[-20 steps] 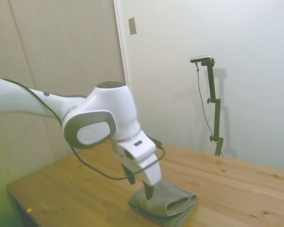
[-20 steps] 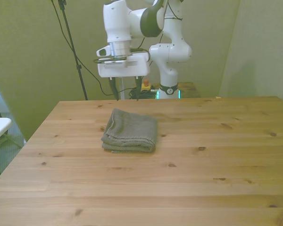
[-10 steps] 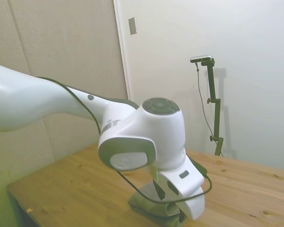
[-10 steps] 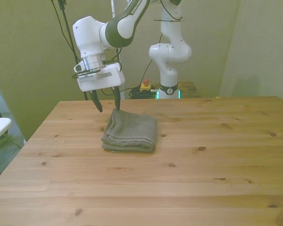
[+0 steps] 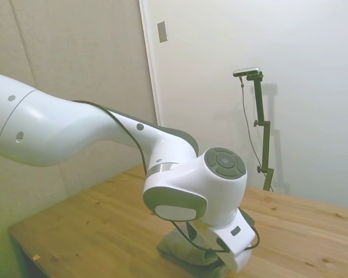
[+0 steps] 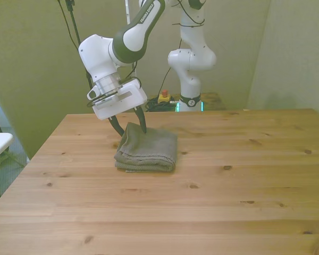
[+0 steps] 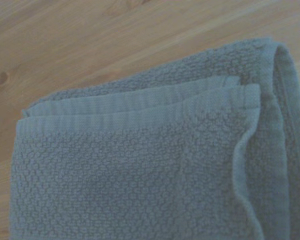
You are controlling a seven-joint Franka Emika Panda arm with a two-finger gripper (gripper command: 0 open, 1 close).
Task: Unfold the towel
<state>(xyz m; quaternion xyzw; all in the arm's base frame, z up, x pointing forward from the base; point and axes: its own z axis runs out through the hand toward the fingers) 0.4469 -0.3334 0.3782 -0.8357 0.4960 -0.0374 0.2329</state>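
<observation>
Since the earlier frame the gripper (image 6: 130, 124) has descended from above the table's far edge to the towel's far corner, tilted, with its fingers spread apart: one fingertip at the top layer, the other just off the edge at about 9 o'clock. Nearest the front camera lies bare wooden table (image 6: 202, 212). Beyond it the towel (image 6: 149, 151) lies folded in several layers, flat on the table at about 10 o'clock from its centre. The wrist view shows stacked hemmed edges (image 7: 140, 107). Behind stands the arm (image 5: 75, 136).
</observation>
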